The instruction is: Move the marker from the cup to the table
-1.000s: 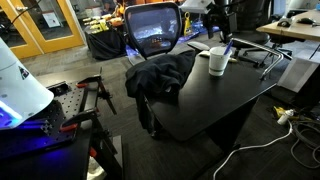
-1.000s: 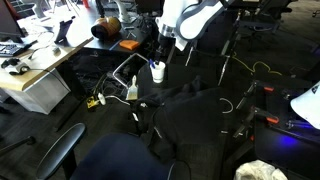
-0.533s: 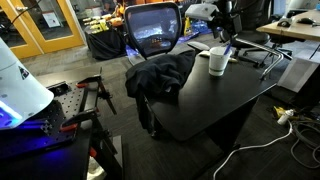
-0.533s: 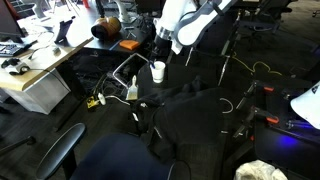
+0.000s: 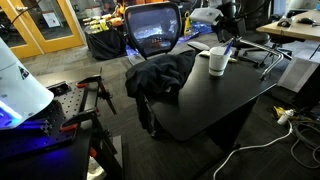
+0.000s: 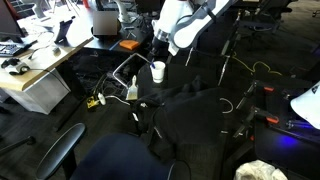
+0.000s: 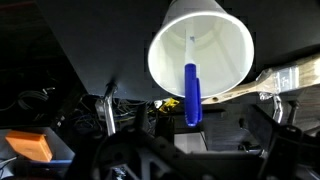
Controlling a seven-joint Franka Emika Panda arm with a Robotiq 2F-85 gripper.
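Observation:
The white cup (image 5: 217,62) stands on the black table (image 5: 225,105) near its far edge; it also shows in the other exterior view (image 6: 158,71). In the wrist view I look at a slant into the cup (image 7: 222,45). The dark blue marker (image 7: 192,95) leans in it, with its rounded upper end sticking out toward the camera. My gripper (image 5: 228,42) hangs just above the cup in both exterior views (image 6: 160,52). In the wrist view its dark fingers (image 7: 192,138) stand wide apart on either side of the marker's free end and do not touch it.
A black office chair (image 5: 153,30) stands behind the table, with a dark jacket (image 5: 160,75) draped over the table's edge. A paintbrush lies beside the cup. A pale wooden desk (image 6: 45,65) and cables on the floor (image 6: 100,98) are off to one side.
My gripper has come down slightly above the cup. The cup and marker have not moved.

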